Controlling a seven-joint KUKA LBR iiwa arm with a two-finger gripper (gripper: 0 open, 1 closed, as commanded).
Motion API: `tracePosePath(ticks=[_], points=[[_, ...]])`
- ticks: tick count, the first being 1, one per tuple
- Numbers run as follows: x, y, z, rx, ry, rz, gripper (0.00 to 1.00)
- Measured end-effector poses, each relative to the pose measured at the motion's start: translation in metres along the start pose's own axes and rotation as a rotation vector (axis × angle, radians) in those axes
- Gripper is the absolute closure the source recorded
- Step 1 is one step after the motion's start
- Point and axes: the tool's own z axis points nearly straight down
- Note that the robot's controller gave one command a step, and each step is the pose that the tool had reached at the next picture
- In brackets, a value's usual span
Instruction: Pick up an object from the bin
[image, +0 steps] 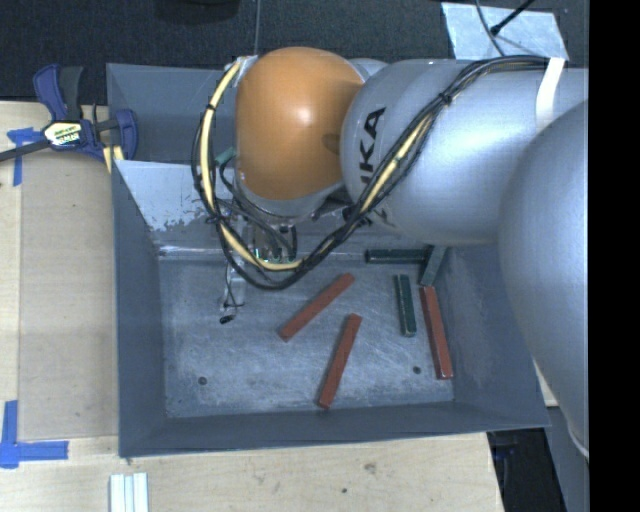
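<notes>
My gripper (268, 243) hangs under the orange dome at the back left of the bin, close to the back wall. Just to its right and in front lies a red-brown flat stick (315, 307), set on a slant. A second red-brown stick (340, 360) lies nearer the front, also slanted. Neither stick is between the gripper's jaws as far as the view shows.
Further right lie a dark green stick (404, 305) and a third red-brown stick (436, 331), side by side and pointing front to back. A dark bar (398, 257) lies along the back wall. The arm covers the bin's back right.
</notes>
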Motion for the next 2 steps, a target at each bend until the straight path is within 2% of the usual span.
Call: tracePosePath(ticks=[1, 2], points=[[0.004, -0.081, 0.039, 0.004, -0.003, 0.020, 0.00], [0.045, -0.145, 0.110, 0.000, -0.005, 0.174, 0.00]])
